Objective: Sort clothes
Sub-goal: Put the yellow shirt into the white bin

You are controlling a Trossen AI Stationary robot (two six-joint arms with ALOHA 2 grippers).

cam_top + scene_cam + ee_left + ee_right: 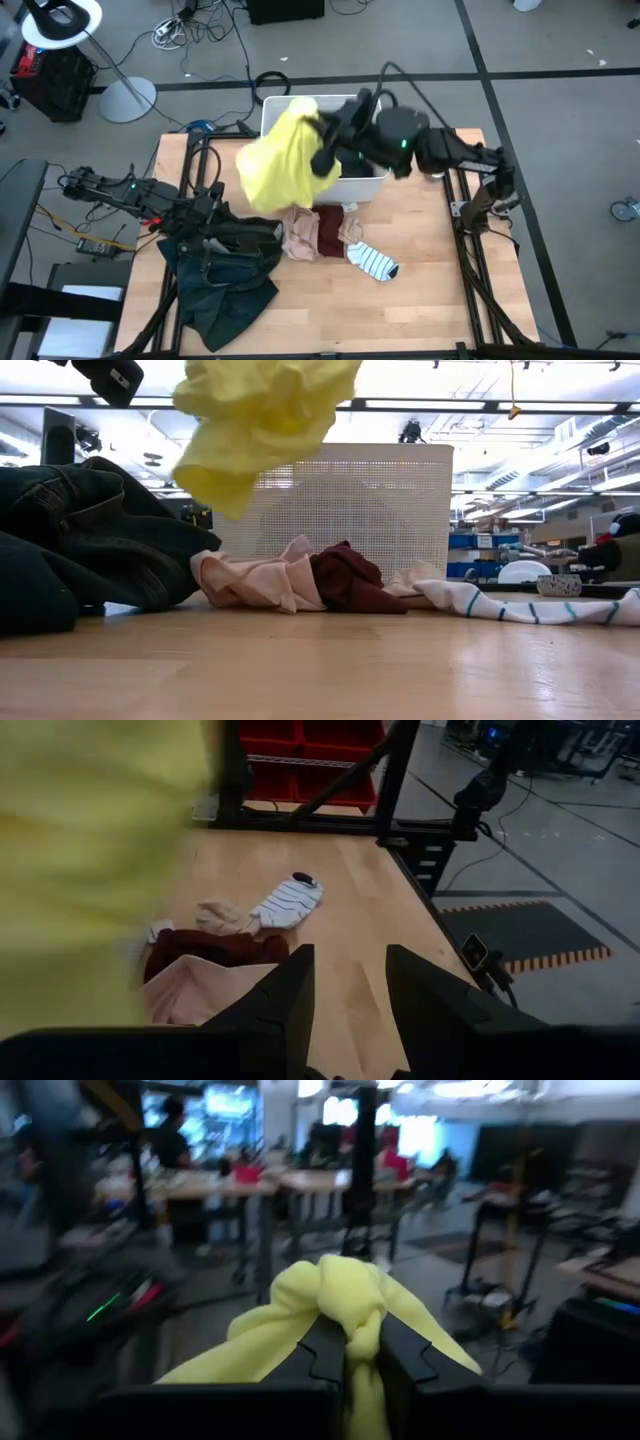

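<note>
right gripper (pixel 322 152) pinched on the yellow garment (pixel 275 160), upper centre of the high view, just at the near-left corner of the white bin (pixel 352 186). right wrist view shows the cloth bunched in a knot between the two dark fingers (pixel 322 1348), folds spilling out on both sides. in the low view the garment hangs clear of the table, top centre of frame, nothing under it touching.

left gripper (pixel 212 203) at mid-left of the high view, over the dark jeans heap (pixel 225 275); fingers spread and empty in its wrist view.

on the table, centre of the high view: pink piece (pixel 298 236), maroon piece (pixel 330 232) touching it, striped sock (pixel 373 262) just to the right, lying flat.

handling, as judged: the yellow piece looks light, limp, thin; it drapes and will swing with the arm, so trailing folds could catch the bin rim. a pinch on a gathered bunch, as now, seems the sound hold. the small pieces should take a pinch at any raised fold. the jeans look heavier and stiffer; a thick fold or the waistband is the likely place.
</note>
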